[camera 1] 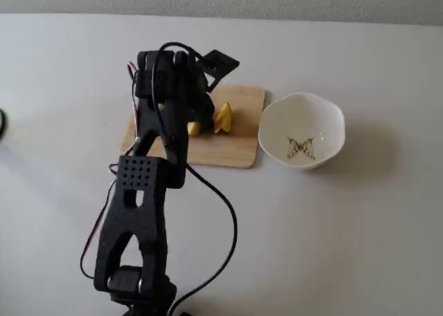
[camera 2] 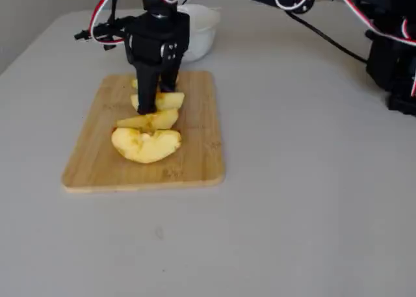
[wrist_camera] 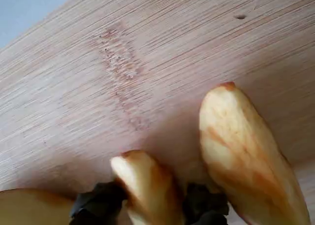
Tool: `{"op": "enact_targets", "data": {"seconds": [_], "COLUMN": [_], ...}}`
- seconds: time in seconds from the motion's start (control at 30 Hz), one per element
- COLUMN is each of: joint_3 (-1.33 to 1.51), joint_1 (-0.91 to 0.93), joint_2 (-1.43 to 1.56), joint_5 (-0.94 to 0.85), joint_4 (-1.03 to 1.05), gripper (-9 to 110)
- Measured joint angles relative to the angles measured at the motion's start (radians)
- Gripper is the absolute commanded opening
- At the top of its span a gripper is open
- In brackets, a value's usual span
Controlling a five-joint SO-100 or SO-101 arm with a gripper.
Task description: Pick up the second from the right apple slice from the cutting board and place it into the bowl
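The cutting board [camera 1: 235, 150] [camera 2: 195, 134] lies left of the white bowl [camera 1: 325, 115] in a fixed view. Several apple slices stand in a row on it. My gripper [camera 2: 158, 105] points straight down onto the board, its fingers on either side of one apple slice [camera 2: 170, 101] that rests on the wood. In the wrist view that slice [wrist_camera: 147, 180] sits tight between the two dark fingertips [wrist_camera: 98, 205], with the gripper [wrist_camera: 150, 210] shut on it. A larger slice [wrist_camera: 246, 156] stands just to its right. The bowl [camera 2: 201, 30] holds nothing but its butterfly drawing.
The arm [camera 1: 138, 191] covers the board's left half in a fixed view; two slices [camera 1: 223, 117] show right of it. Two more slices [camera 2: 146, 144] lie nearer the other fixed camera. Red and black cables [camera 2: 312, 1] run behind. Pale table all around.
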Motion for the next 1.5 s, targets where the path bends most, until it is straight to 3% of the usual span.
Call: {"op": "enact_targets", "data": {"seconds": [0.07, 0.6, 0.97, 1.17, 1.33, 1.5], "joint_3": [0.000, 0.000, -0.002, 0.006, 0.015, 0.020], "joint_1": [0.000, -0.020, -0.008, 0.201, 0.413, 0.512], "joint_2": [0.000, 0.026, 0.327, 0.495, 0.529, 0.525], "joint_5": [0.000, 0.083, 0.255, 0.328, 0.308, 0.273], "joint_4": [0.000, 0.000, 0.000, 0.005, 0.005, 0.005], "gripper": [0, 0, 0, 0, 0, 0]}}
